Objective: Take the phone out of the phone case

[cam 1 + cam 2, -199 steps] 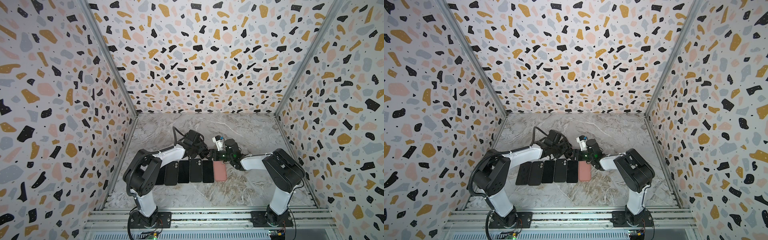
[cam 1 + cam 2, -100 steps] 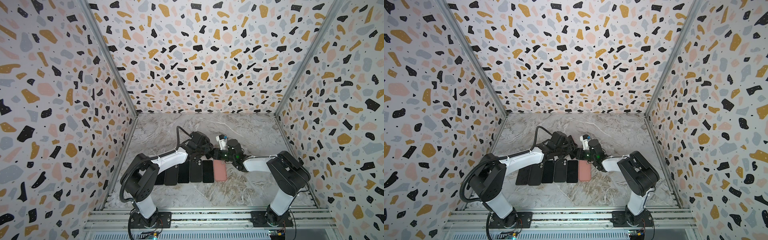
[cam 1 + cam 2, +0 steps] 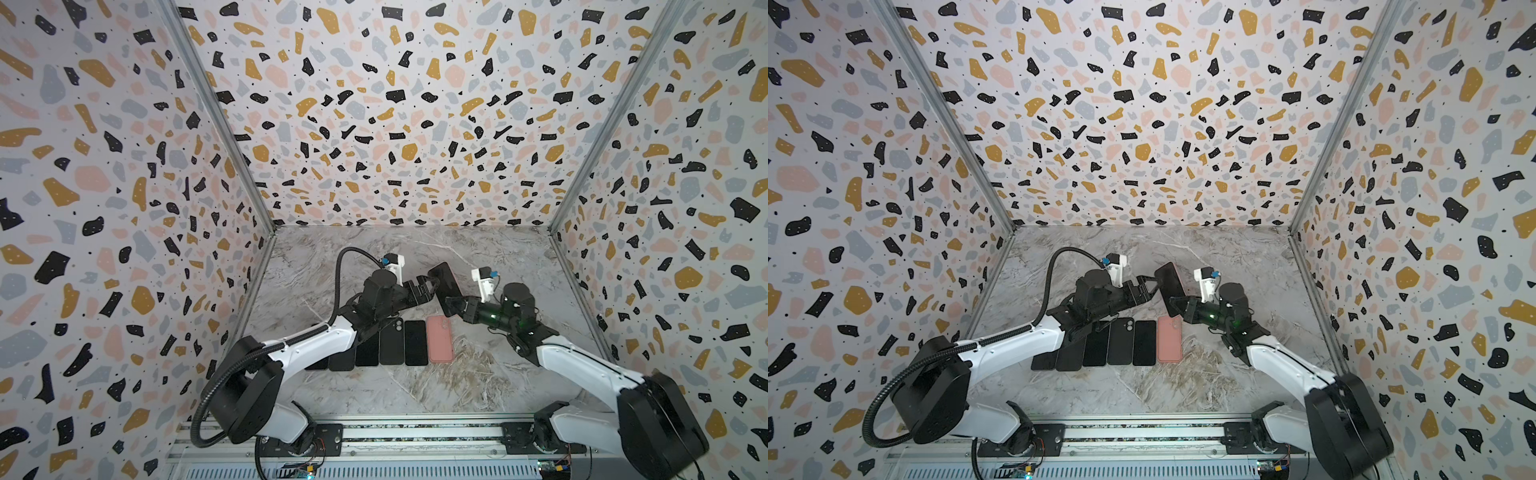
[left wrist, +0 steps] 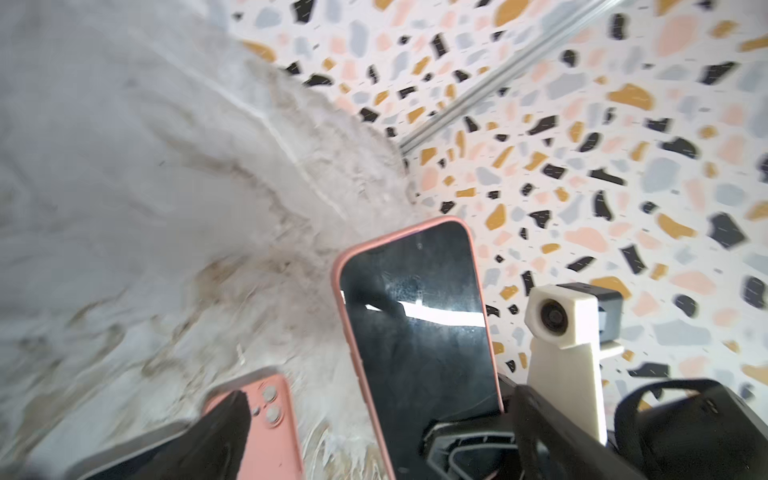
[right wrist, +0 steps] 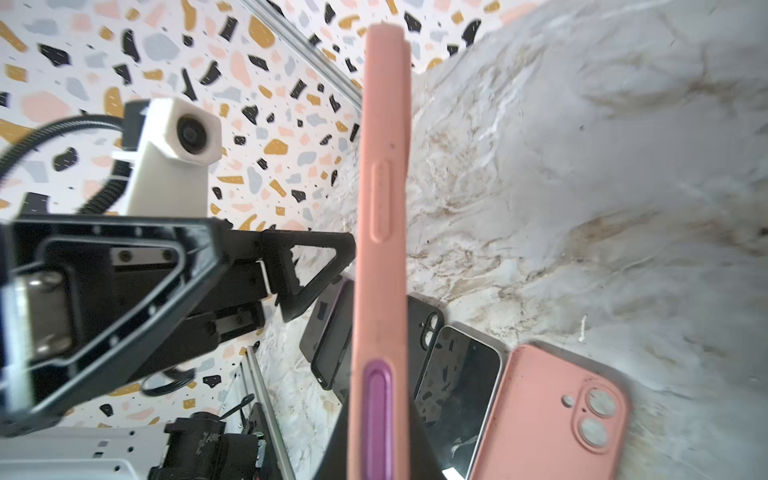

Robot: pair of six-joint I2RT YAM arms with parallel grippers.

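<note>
Item: the phone [image 3: 446, 286] in its pink phone case [image 5: 380, 187] stood on end above the table [image 3: 498, 374], behind the row of phones [image 3: 390, 343]; the right gripper [image 3: 454, 306] was clamped on its lower end, the left gripper [image 3: 428, 286] gaped wide beside the screen, empty. Risk: a hard push from the left could pivot or slip it from that narrow end-grip. Dark, smudged glossy screen; matte pink rim, purple side button.
</note>
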